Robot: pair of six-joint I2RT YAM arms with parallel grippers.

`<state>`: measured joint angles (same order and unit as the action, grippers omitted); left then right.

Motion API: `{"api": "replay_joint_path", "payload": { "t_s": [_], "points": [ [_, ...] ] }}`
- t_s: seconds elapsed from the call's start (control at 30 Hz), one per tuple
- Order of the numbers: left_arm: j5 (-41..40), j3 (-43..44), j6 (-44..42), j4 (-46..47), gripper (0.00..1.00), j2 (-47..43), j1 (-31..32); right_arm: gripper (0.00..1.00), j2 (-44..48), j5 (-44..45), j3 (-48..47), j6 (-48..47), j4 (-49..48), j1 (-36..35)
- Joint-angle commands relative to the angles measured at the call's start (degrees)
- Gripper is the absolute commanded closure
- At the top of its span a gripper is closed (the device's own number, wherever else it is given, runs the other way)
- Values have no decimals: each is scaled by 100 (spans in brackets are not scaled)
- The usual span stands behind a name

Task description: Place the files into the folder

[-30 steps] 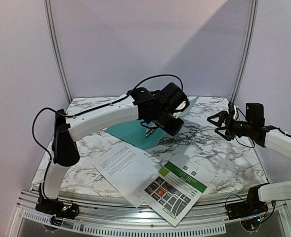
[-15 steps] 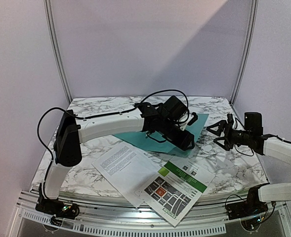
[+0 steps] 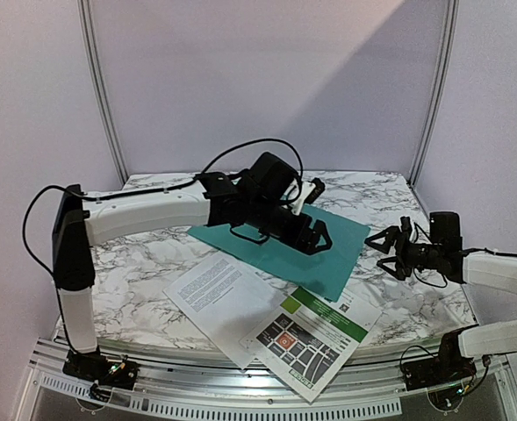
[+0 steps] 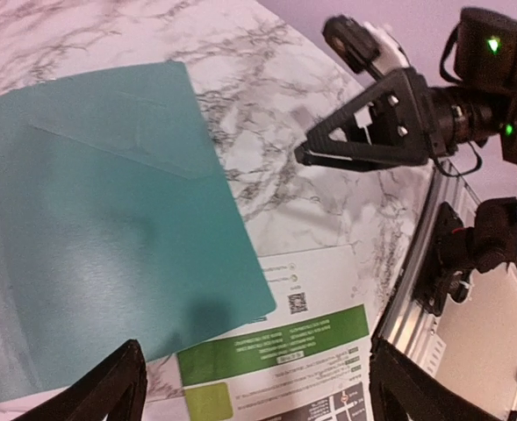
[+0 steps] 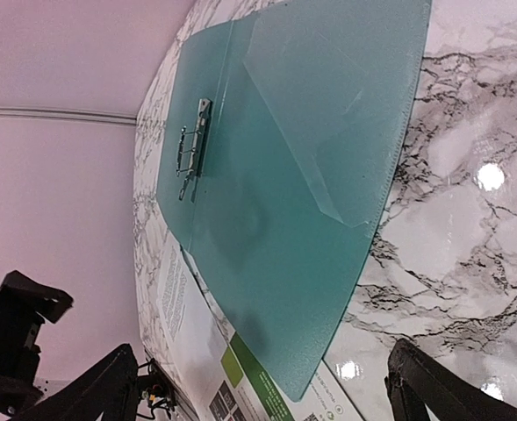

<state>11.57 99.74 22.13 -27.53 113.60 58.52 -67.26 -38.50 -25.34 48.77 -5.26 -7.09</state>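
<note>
The teal folder point(image 3: 328, 254) lies open and flat on the marble table, its metal clip point(image 5: 192, 149) showing along the spine. My left gripper point(image 3: 319, 215) hovers open well above the folder's right leaf point(image 4: 109, 219), holding nothing. The files lie near the front edge. The white text sheet point(image 3: 214, 294) partly overlaps the green-header sheet point(image 3: 319, 333), whose far corner is tucked under the folder's near corner point(image 5: 306, 386). My right gripper point(image 3: 383, 252) stands open and empty to the right of the folder, low over the table and pointing at it.
An aluminium rail point(image 3: 240, 405) runs along the table's near edge. Bare marble point(image 3: 407, 298) lies right of the folder. Purple walls with metal posts point(image 3: 104, 96) close in the back and sides. The left arm's cable point(image 3: 249, 149) loops above its wrist.
The left gripper opened and let go of the raised folder cover, which now lies flat to the right. The left arm drew back leftward. The right gripper dropped lower and stayed open.
</note>
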Motion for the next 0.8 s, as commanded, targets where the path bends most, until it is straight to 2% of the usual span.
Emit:
{"api": "replay_joint_path", "payload": {
  "t_s": [0.0,0.17,0.43,0.63,0.77],
  "points": [
    [-899,-661,-152,18,13,-407,-311,2,-122,21,216,59,-266,-67],
    [-1327,-1250,-271,-151,16,-584,-346,3,-281,63,261,143,-324,-205],
    [-704,-2628,-306,379,18,-1179,-164,4,-399,659,-89,-377,459,-586],
    [-516,-2915,-267,249,19,-1220,138,5,-454,1190,-298,-658,959,-860],
    [-854,-2883,-76,-11,19,-1136,238,6,-442,1364,-400,-692,1054,-1048]
  ]
}}
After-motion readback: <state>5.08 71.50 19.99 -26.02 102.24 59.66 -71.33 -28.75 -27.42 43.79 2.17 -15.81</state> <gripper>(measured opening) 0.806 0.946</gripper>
